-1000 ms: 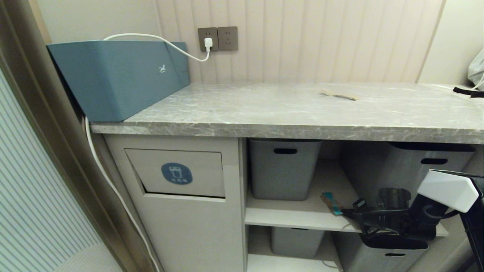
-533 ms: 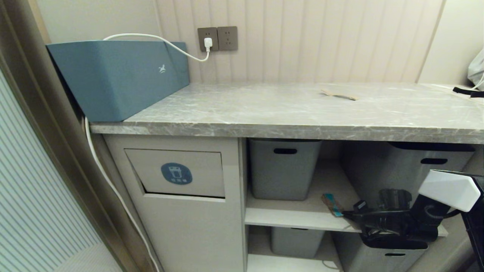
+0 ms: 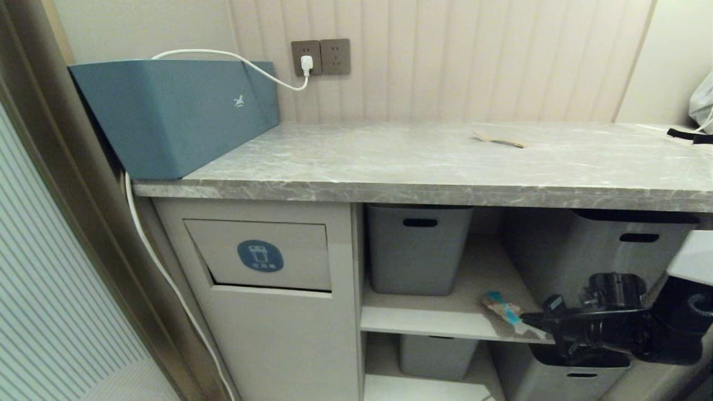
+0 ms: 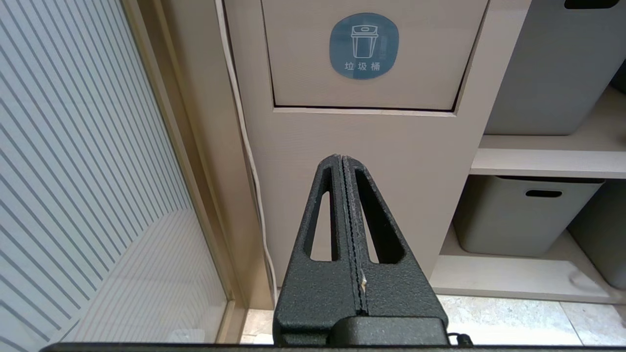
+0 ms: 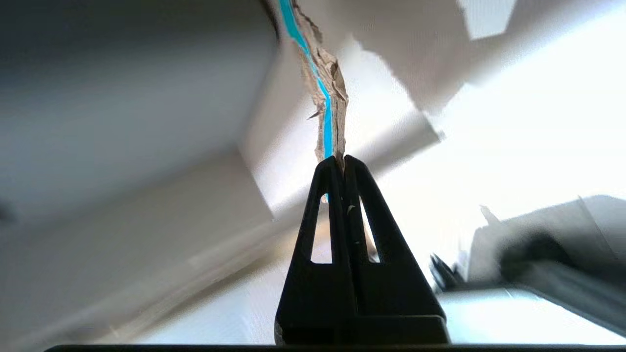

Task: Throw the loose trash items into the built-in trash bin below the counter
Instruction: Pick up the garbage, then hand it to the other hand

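On the counter we note a box at the far left and a scrap well to its right, nearer the back wall. Below the counter, the bin flap sits at left, with shelves of tubs to its right. We find the right gripper in front of the upper shelf, another scrap in its tips; the left gripper sits before the cabinet, below the flap.

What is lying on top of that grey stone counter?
On the counter lie a long blue-teal box at its left end, with a white cable running over it to the wall socket, and one thin brown cardboard scrap. The box's contents are hidden.
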Motion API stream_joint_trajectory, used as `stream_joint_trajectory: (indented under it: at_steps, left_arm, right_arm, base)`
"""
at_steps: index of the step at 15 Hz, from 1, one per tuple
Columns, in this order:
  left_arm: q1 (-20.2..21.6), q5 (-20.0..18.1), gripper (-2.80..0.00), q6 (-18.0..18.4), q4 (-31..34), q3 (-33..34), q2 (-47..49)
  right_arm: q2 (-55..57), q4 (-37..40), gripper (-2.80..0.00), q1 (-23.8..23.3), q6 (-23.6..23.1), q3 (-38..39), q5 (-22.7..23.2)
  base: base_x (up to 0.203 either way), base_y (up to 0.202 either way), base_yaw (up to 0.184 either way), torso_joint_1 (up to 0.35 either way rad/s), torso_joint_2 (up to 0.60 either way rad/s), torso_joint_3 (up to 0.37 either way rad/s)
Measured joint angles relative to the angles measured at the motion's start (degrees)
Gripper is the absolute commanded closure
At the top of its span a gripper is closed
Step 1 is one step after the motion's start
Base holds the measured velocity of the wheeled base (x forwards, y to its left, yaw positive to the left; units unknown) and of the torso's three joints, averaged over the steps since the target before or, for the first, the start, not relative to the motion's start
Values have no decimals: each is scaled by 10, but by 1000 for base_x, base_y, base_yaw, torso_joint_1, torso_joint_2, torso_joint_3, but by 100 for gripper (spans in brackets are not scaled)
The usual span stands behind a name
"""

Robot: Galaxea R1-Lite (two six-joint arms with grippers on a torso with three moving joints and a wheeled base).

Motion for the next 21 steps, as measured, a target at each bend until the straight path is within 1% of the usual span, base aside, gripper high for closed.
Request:
stream_joint_trajectory:
  at_steps: [3, 5, 7, 10, 12, 14, 16, 19, 20, 21]
  left_arm:
    - [0, 0, 0, 0, 0, 0, 0]
    - [0, 0, 0, 0, 0, 0, 0]
    - [0, 0, 0, 0, 0, 0, 0]
    - [0, 0, 0, 0, 0, 0, 0]
    - [0, 0, 0, 0, 0, 0, 0]
    - [0, 0, 0, 0, 0, 0, 0]
    - [0, 0, 0, 0, 0, 0, 0]
    - [0, 0, 0, 0, 0, 0, 0]
    - [0, 0, 0, 2, 2, 0, 0]
    - [0, 0, 0, 2, 1, 0, 0]
  right_arm:
    - [-80, -4, 0, 0, -89, 129, 1]
    - [-137, -20, 0, 0, -145, 201, 2]
    - [-193, -28, 0, 1, -187, 252, 2]
    - [-277, -29, 0, 15, -275, 317, 5]
    - [-343, -20, 0, 44, -333, 345, 5]
    - [-414, -8, 0, 91, -405, 362, 2]
    - [-459, -4, 0, 131, -499, 370, -9]
    - [-489, -3, 0, 155, -648, 369, -13]
    - [-492, -3, 0, 164, -683, 363, -14]
    - [-495, -3, 0, 179, -697, 358, -14]
  base:
    - [0, 0, 0, 0, 0, 0]
    - [0, 0, 0, 0, 0, 0]
    - [0, 0, 0, 0, 0, 0]
    - [0, 0, 0, 0, 0, 0]
    - [0, 0, 0, 0, 0, 0]
    - [0, 0, 0, 0, 0, 0]
    - [0, 0, 0, 0, 0, 0]
    - [0, 0, 0, 0, 0, 0]
    - [0, 0, 0, 0, 0, 0]
    - [0, 0, 0, 0, 0, 0]
